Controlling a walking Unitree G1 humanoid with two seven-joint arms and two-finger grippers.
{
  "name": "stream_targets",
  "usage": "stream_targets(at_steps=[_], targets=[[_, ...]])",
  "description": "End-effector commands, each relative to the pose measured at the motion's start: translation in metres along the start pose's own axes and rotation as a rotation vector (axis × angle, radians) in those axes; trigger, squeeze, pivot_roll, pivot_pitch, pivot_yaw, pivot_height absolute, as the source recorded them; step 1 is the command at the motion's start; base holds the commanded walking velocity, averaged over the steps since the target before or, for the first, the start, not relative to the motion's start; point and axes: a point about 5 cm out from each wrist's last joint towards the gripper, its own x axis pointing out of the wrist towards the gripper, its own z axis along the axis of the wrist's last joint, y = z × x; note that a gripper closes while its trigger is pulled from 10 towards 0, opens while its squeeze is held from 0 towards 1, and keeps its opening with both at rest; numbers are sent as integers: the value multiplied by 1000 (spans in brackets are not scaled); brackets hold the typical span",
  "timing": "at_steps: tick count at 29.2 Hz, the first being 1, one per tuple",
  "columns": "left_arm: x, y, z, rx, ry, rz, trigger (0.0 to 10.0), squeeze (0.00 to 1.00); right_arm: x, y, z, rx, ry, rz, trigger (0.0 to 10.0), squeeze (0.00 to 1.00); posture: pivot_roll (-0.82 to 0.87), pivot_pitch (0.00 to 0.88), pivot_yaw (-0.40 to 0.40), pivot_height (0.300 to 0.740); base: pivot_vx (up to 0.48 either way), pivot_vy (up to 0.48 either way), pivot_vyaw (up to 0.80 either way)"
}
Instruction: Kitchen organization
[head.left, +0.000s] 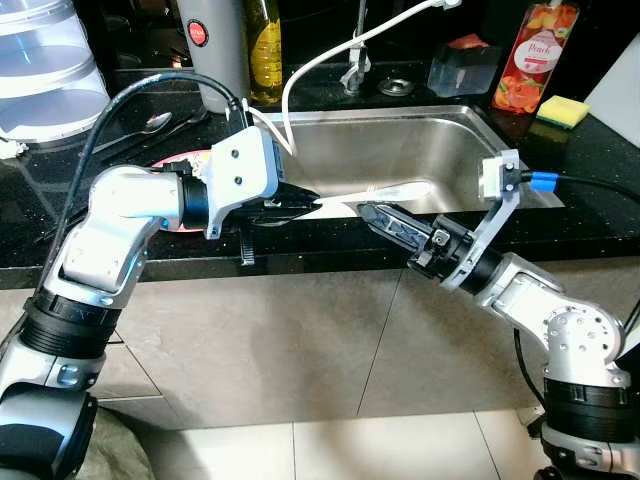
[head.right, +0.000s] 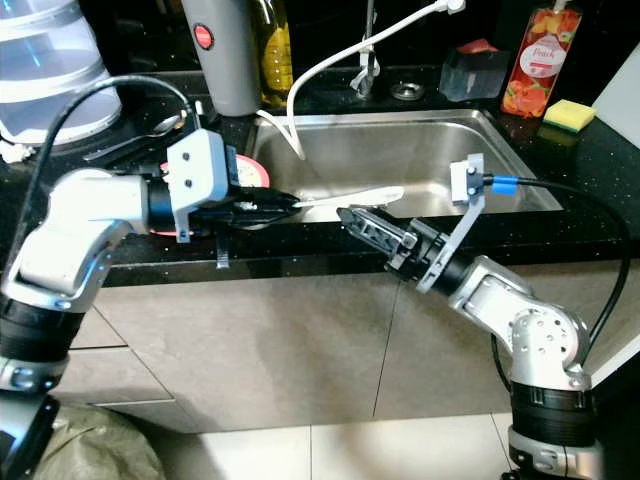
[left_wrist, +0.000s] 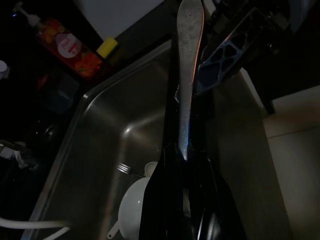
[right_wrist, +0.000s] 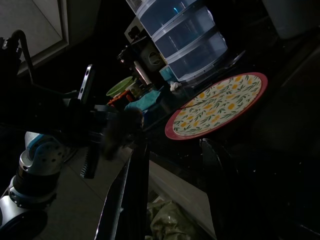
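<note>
While the left gripper (head.left: 305, 203) sits over the front edge of the sink (head.left: 430, 150), its 2 black fingers are clamped on one end of a metal spoon (head.left: 385, 192). Spoon runs roughly level out over the basin toward the right gripper (head.left: 372, 212); the left wrist view shows it pinched between the fingers (left_wrist: 165, 200), handle end extending away.

Right gripper is just below and beside the spoon's middle, at the counter's front lip. Its fingers look slightly apart, 1 strip in the left wrist view crossing close beside the handle; cannot tell if it touches.

Inside the basin the left wrist view shows a white bowl (left_wrist: 134, 200) and a fork (left_wrist: 125, 169) on the bottom.

Black countertop (head.left: 40, 200): patterned plate with red rim (right_wrist: 220, 106) under the left arm, spoon (head.left: 150, 124) behind it, stacked clear containers (head.left: 45, 70) at the far left corner. Behind the sink: oil bottle (head.left: 264, 50), grey cylinder with a red button (head.left: 212, 50), white hose (head.left: 330, 55). Right of the sink: peach soap bottle (head.left: 535, 55) and yellow sponge (head.left: 563, 111).
</note>
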Motion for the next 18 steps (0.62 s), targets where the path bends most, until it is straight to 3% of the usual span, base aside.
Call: stream_targets(at_steps=[1, 5, 8, 11, 18], targets=[[0, 1, 2, 27, 12, -23, 10000, 0, 1, -1, 1, 14, 0, -4, 10000, 0, 44, 0, 17, 740, 0, 0, 0], [4, -1, 1, 25, 13, -49, 10000, 0, 4, 0, 7, 37, -33, 7, 10000, 0, 49, 0, 22, 740, 0, 0, 0], [5, 2, -3, 18, 25, -19, 10000, 0, 4, 13, 9, 21, -37, 90, 10000, 0, 49, 0, 25, 740, 0, 0, 0], [4, 11, -2, 16, 17, 38, 10000, 0, 3, 21, 1, -9, 4, 125, 10000, 0, 42, 0, 26, 740, 0, 0, 0], [-2, 18, 2, 16, 0, 92, 10000, 0, 4, 21, -13, -14, 39, 109, 10000, 0, 39, 0, 32, 740, 0, 0, 0]])
